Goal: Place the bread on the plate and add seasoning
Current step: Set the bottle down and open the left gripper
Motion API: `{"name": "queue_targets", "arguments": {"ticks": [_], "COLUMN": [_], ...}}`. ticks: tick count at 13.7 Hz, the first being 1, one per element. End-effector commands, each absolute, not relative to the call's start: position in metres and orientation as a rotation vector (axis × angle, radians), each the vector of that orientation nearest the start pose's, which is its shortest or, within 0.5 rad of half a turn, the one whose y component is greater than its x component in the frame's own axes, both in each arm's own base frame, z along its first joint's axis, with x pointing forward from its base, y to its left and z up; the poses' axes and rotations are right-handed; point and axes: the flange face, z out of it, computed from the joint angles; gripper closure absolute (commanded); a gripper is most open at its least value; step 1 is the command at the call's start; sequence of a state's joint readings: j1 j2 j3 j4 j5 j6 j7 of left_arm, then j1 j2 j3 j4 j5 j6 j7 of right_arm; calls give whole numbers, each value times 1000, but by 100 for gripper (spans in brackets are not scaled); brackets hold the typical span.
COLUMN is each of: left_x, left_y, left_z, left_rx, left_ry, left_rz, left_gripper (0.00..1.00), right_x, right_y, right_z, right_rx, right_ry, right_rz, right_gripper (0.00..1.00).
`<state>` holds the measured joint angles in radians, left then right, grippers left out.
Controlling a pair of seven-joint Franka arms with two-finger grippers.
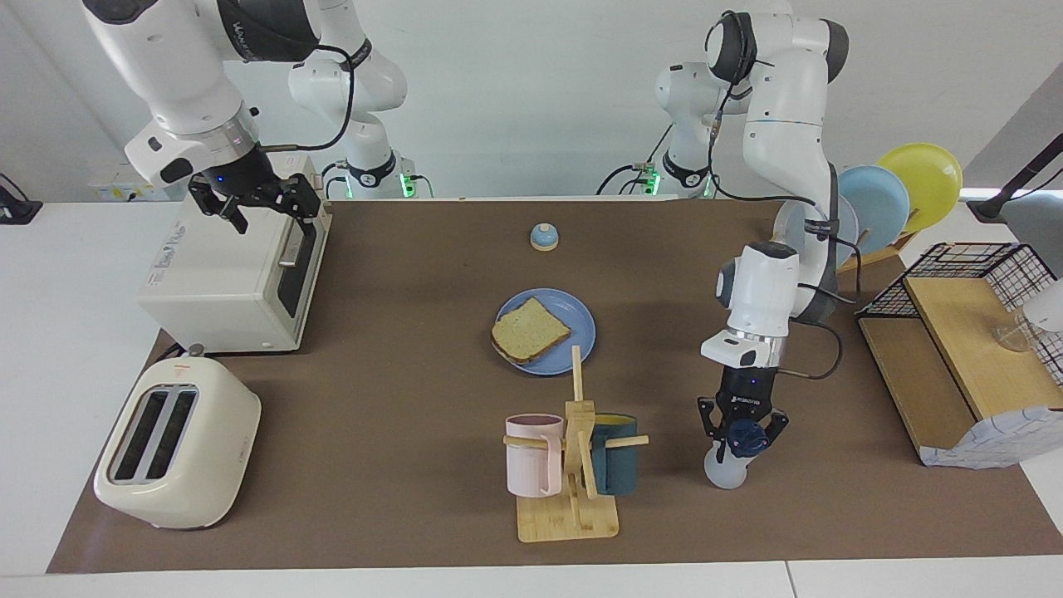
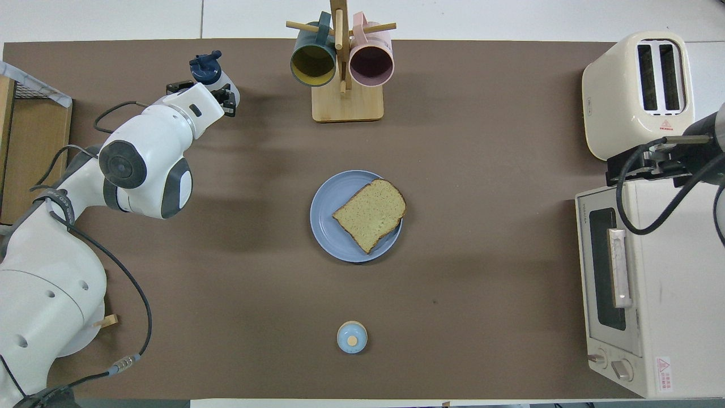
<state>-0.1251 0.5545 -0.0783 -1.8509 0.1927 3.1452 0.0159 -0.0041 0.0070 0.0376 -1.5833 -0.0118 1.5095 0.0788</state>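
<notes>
The bread (image 1: 529,330) lies on the blue plate (image 1: 581,320) in the middle of the table; both also show in the overhead view, the bread (image 2: 371,214) and the plate (image 2: 325,226). The seasoning bottle (image 1: 727,472) stands on the table toward the left arm's end, beside the mug rack. Its navy cap (image 2: 205,67) shows from above. My left gripper (image 1: 742,440) is low over the bottle, closed on it, with a finger on each side of the cap and neck. My right gripper (image 1: 267,209) is open and empty over the toaster oven and waits.
A white toaster oven (image 1: 232,274) and a cream toaster (image 1: 178,444) stand at the right arm's end. A wooden mug rack (image 1: 573,465) holds two mugs. A small blue bell (image 1: 544,237) sits near the robots. Plates in a rack (image 1: 880,203) and a wire shelf (image 1: 955,349) stand at the left arm's end.
</notes>
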Motion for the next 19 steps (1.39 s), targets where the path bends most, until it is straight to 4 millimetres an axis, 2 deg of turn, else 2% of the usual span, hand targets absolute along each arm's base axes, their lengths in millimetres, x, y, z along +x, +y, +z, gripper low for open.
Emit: {"name": "queue_targets", "arguments": {"ticks": [1, 5, 6, 8, 13, 15, 17, 19], "left_x": [680, 679, 679, 678, 677, 668, 647, 612], "left_y": [-147, -144, -143, -143, -142, -140, -129, -123], "left_z": [307, 304, 303, 302, 301, 299, 316, 331], "left_rx": [-2905, -2917, -2933, -2973, -2977, -2980, -2981, -2988], "left_ry": [567, 545, 509, 407, 399, 404, 386, 375], "left_rz": [-1106, -1101, -1101, -1105, -1103, -1089, -1071, -1039], "left_gripper": [62, 53, 47, 0, 0, 0, 0, 0], "right_x": [543, 542, 543, 542, 542, 543, 542, 542], "right_y": [13, 13, 13, 13, 13, 13, 13, 13], "right_z": [610, 610, 610, 610, 610, 610, 610, 610], "right_rx": [-3164, -3164, -3164, -3164, -3164, -3164, -3164, -3164], "right_ry": [54, 54, 54, 54, 54, 54, 54, 54], "right_rz": [130, 132, 130, 132, 132, 130, 132, 132], "right_gripper": [0, 0, 0, 0, 0, 0, 0, 0]}}
